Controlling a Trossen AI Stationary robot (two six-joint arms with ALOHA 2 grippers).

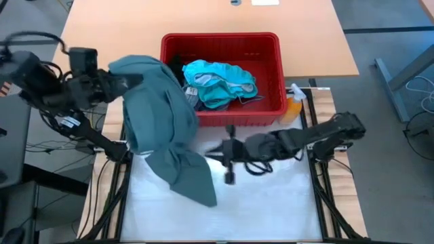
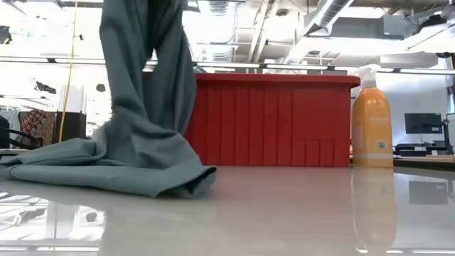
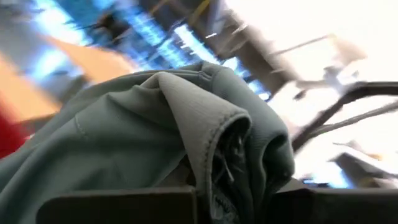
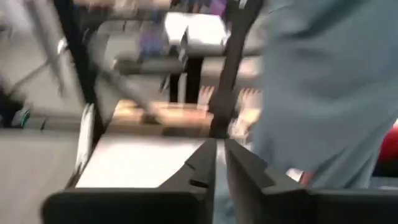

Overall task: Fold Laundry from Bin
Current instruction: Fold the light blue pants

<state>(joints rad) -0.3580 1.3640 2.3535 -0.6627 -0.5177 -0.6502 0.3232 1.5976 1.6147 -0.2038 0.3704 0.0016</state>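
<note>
Left end effector (image 1: pixel 129 81): we see it raised beside the bin's left end, clamped on the dull grey-green soft garment (image 1: pixel 163 129).
Garment: we see it hanging from that grip, its lower end trailing onto the white desk (image 1: pixel 271 203) in front of the bin.
Bin: we find the red rectangular slotted plastic basket (image 1: pixel 271 47) at the desk's far side, holding a bright teal garment (image 1: pixel 220 81).
Right end effector (image 1: pixel 228 161): we see it high over the desk, empty, fingers nearly together.
Bottle: an orange plastic spray bottle (image 2: pixel 372 121) stands just beside the bin's right end.
</note>
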